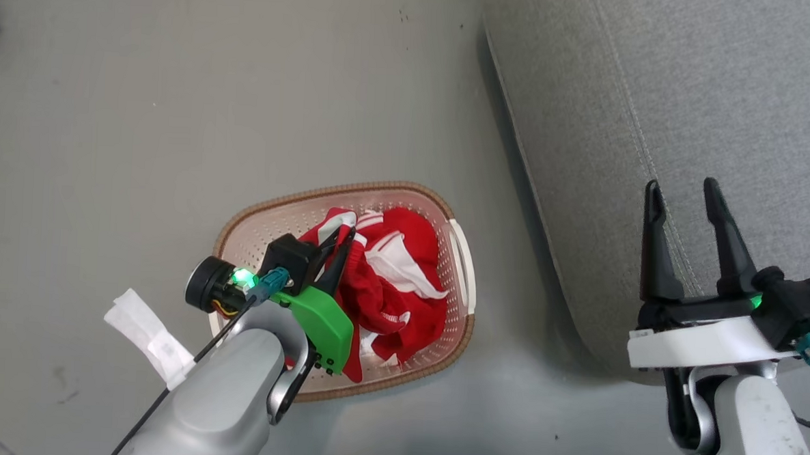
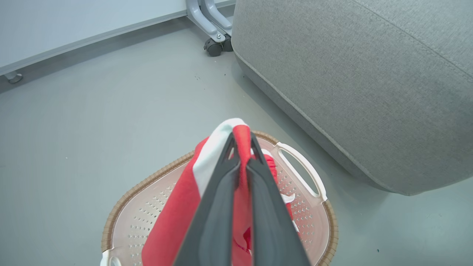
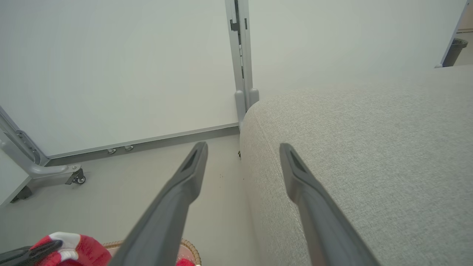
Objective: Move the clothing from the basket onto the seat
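Starting at the left: grey floor (image 1: pixel 143 107), then the left claw (image 1: pixel 345 238) down over the basket (image 1: pixel 268 225), pressed together and pinching a fold of the clothing (image 1: pixel 402 282). Red with a white band, poking out just above the fingertips (image 2: pixel 225 177) in the left wrist view. Remainder heaped inside the basket, bunched toward the handle nearest the seat.

Judged from the slack folds and creases: light, soft, wholly limp, with no stiffness to count on. Likely to unfurl and trail below the pinch once raised, so worth lifting high enough to clear the brown rim before swinging across. Not fragile. Not slippery to speak of, yet liable to slide out of a thin bite on a single layer. Better taken at a doubled fold or at thick trim, deep in the claw rather than at its very end. Possibly tangled with a second garment underneath; cannot tell the number of pieces. Light basket as well, apt to tip or drag along with any snag on a perforation or handle.

Further right: the seat (image 1: pixel 691 96), pale grey woven cushion, near the basket with a strip of floor between, bare of clothing in the part visible. Far right: the right claw (image 1: pixel 681 192), spread wide and gripping nothing, poised above the seat's front edge, well apart from the basket.
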`<state>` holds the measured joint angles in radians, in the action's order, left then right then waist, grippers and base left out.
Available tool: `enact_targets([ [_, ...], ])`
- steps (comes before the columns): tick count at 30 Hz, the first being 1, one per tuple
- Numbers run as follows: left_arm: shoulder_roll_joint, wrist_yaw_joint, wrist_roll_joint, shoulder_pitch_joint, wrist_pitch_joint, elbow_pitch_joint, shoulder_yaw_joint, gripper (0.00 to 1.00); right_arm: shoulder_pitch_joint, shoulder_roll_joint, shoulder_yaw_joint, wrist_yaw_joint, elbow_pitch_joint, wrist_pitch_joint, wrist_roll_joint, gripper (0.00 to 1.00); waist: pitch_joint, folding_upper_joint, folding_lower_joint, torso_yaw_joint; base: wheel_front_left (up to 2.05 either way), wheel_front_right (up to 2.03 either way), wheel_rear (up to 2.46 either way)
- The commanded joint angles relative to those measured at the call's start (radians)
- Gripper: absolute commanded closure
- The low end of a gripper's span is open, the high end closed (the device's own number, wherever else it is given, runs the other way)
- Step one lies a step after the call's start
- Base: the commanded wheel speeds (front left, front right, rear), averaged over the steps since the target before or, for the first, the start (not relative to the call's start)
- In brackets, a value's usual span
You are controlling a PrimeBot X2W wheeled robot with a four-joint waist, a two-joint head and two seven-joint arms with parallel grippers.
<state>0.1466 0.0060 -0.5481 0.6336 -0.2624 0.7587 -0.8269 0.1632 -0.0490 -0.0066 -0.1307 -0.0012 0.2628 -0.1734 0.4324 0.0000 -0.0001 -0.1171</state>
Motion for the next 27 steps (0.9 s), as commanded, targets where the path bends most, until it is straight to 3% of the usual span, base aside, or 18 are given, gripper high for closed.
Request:
enact_targets([
  [1,0.011,0.006,0.013,-0.035,-0.003,-0.026,0.014,1.00,-0.026,-0.002,0.014,0.000,0.007,0.003,0.005,0.00,-0.129,0.0000,0.0001,0.021,0.00,0.00,0.00],
  [14,0.051,0.000,0.072,-0.137,-0.002,-0.244,0.081,1.00,-0.135,-0.003,0.103,0.000,0.051,0.003,-0.001,0.00,-0.322,0.0000,0.0001,-0.008,0.00,0.00,0.00],
  [27,0.011,-0.039,0.060,-0.090,0.021,-0.311,0.058,1.00,-0.165,-0.002,0.219,0.000,0.047,0.003,0.044,0.00,-0.382,0.0000,0.0001,-0.025,0.00,0.00,0.00],
])
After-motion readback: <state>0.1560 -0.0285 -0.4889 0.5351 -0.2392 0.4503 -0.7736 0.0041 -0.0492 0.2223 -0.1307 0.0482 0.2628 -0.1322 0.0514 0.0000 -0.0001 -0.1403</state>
